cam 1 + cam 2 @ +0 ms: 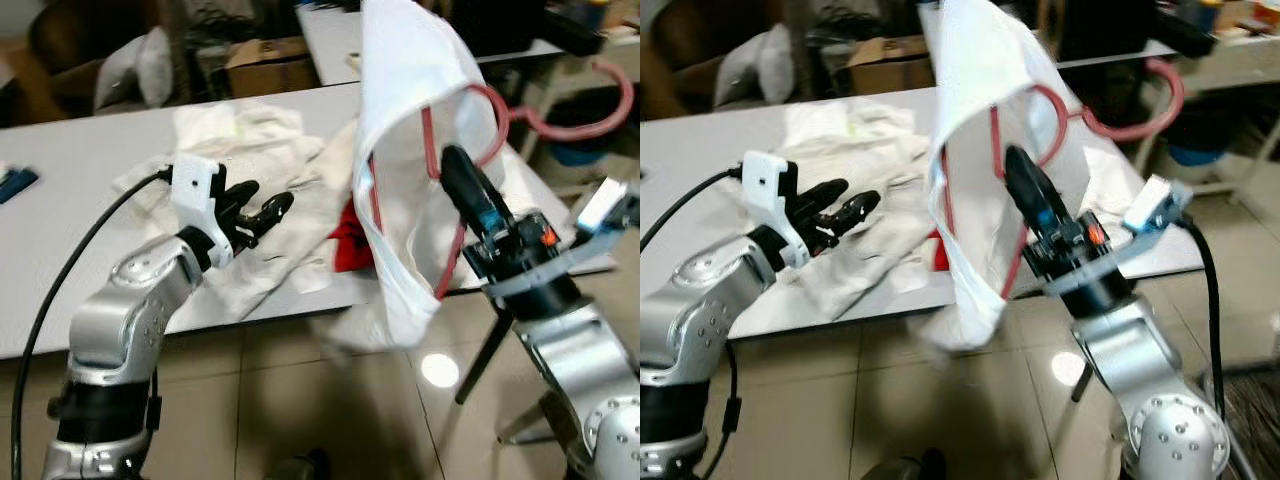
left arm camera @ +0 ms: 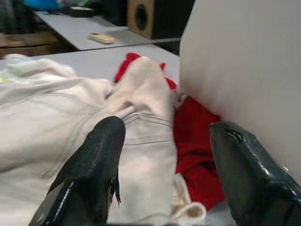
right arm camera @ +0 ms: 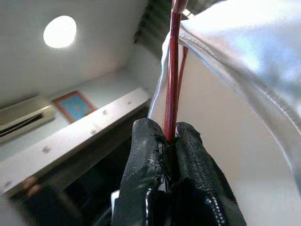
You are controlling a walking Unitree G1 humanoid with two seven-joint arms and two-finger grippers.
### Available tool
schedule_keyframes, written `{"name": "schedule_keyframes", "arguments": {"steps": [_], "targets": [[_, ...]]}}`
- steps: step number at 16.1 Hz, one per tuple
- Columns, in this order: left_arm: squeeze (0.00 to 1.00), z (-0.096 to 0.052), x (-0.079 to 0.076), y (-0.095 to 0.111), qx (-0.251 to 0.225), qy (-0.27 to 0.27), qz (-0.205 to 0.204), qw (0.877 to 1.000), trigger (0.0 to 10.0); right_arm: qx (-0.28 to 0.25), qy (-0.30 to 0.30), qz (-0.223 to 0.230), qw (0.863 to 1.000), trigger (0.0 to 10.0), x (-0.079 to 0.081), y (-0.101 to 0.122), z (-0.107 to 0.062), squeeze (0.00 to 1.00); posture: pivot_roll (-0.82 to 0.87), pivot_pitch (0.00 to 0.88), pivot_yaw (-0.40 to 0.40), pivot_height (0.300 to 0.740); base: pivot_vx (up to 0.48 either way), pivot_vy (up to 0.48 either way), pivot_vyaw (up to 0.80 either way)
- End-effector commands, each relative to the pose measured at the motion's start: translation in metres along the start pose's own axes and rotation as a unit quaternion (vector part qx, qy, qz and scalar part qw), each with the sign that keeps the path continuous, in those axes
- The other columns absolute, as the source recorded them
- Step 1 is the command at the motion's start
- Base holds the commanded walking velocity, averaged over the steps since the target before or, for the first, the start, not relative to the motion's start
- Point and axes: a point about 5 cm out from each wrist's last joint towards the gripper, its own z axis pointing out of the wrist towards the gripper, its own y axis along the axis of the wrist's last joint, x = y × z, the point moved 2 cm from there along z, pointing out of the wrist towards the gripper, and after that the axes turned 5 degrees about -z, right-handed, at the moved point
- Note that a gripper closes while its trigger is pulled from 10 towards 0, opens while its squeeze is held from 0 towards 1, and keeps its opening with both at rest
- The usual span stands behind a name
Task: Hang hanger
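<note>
While right gripper (image 3: 170, 141) clamps red hanger (image 1: 432, 150), left gripper (image 2: 164, 165) gapes over cream clothes (image 1: 270, 180).

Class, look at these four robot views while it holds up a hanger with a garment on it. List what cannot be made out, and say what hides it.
- Red hanger: much of its frame is veiled by the white garment, eye views.
- Garment's top: cut off by the upper edge.
- Red cloth on the table: partly buried under cream clothes and the garment.
- Where the hanger should hang: no rail can be made out.
- Right tool: its grip spot is blurred in the eye views.
</note>
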Motion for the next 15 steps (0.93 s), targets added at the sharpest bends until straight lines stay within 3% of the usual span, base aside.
{"name": "schedule_keyframes", "arguments": {"steps": [1, 3, 6, 11, 13, 15], "targets": [[0.00, -0.005, 0.002, 0.008, -0.021, 0.010, -0.009, 1.000, 10.0, 0.010, 0.029, 0.006, 1.000, 10.0, 0.011, -0.001, 0.007, 0.00, -0.06, 0.035, 0.086, 0.740, 0.000, 0.000, 0.74], [0.00, -0.012, -0.010, 0.007, -0.028, -0.021, -0.028, 0.999, 10.0, 0.032, 0.039, 0.008, 0.999, 10.0, 0.014, -0.004, 0.016, 0.00, -0.05, 0.039, 0.070, 0.740, 0.000, 0.000, 0.74], [0.00, -0.020, -0.013, -0.009, 0.011, -0.022, -0.007, 1.000, 10.0, 0.086, 0.018, -0.007, 0.996, 10.0, 0.010, -0.018, 0.019, 0.00, -0.05, 0.044, 0.065, 0.740, 0.000, 0.000, 0.74], [0.00, -0.029, -0.012, -0.025, 0.040, -0.002, -0.014, 0.999, 10.0, 0.136, -0.040, -0.021, 0.990, 10.0, -0.008, -0.027, 0.007, 0.00, -0.05, 0.050, 0.060, 0.740, 0.000, 0.000, 0.74], [0.00, -0.027, -0.016, -0.030, 0.046, -0.004, -0.018, 0.999, 10.0, 0.118, -0.072, -0.039, 0.990, 10.0, -0.021, -0.012, -0.004, 0.00, -0.05, 0.051, 0.059, 0.740, 0.000, 0.000, 0.74], [0.00, -0.025, -0.021, -0.031, 0.044, -0.009, -0.027, 0.999, 10.0, 0.061, -0.124, -0.096, 0.986, 10.0, -0.039, 0.036, -0.017, 0.00, -0.05, 0.048, 0.061, 0.740, 0.000, 0.000, 0.74]]}}
